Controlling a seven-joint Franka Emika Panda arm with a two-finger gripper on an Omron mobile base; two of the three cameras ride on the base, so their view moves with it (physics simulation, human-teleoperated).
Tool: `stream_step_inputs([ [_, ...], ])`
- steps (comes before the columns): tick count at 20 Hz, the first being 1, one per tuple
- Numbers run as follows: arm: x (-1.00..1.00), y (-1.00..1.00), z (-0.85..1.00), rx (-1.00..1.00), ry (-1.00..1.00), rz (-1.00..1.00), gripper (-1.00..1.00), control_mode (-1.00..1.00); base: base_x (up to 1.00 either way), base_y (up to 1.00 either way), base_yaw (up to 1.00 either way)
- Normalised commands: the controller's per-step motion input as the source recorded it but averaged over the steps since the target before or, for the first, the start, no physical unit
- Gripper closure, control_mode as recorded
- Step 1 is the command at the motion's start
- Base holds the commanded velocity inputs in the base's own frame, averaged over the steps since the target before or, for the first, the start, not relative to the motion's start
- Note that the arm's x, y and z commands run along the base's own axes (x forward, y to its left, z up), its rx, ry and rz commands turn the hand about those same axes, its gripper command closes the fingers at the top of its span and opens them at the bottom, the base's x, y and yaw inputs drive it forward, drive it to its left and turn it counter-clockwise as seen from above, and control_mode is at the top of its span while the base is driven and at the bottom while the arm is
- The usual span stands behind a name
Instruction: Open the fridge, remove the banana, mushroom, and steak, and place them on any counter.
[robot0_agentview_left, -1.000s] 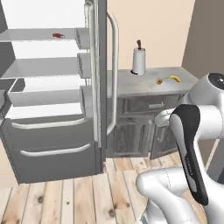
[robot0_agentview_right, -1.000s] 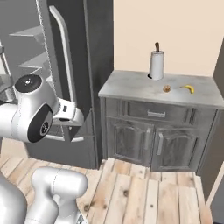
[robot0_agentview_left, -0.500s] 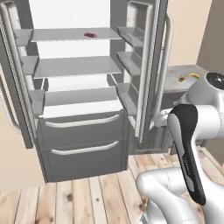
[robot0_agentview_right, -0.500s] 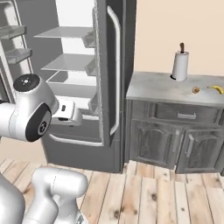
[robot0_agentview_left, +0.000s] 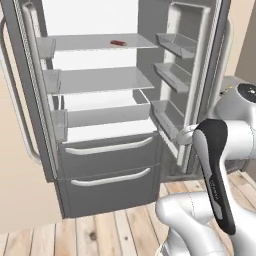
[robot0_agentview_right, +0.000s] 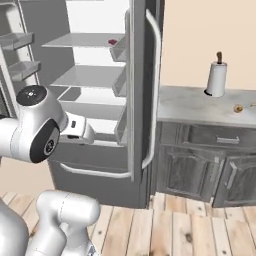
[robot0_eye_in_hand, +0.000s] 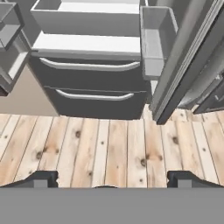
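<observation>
Pale wooden floorboards (robot0_eye_in_hand: 118, 148) run up to the fridge (robot0_agentview_left: 107, 165), whose two upper doors stand wide open on a white interior with bare grey shelves. On the top shelf lies the steak (robot0_agentview_left: 118, 42), small and red, near the shelf's middle; from the right base view it shows as a dark red spot (robot0_agentview_right: 112, 42) behind the door's edge. Right of the fridge, the bench (robot0_agentview_right: 200, 107) carries a paper towel roll (robot0_agentview_right: 216, 78) on an upright holder and the mushroom (robot0_agentview_right: 238, 108), a small tan thing near its middle. The tool (robot0_eye_in_hand: 113, 179) hangs empty over the floor before the two lower drawers, its fingertips (robot0_eye_in_hand: 41, 178) spread wide apart.
</observation>
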Motion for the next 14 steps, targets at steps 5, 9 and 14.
stream_step_inputs([
  [5,0.0,0.0,0.0,0.0,0.0,0.0,-1.0,1.0,0.46,0.5,-0.03],
  [9,0.0,0.0,0.0,0.0,0.0,0.0,-1.0,1.0,0.56,0.2,0.0],
  [14,0.0,0.0,0.0,0.0,0.0,0.0,-1.0,1.0,0.74,0.21,-0.01],
])
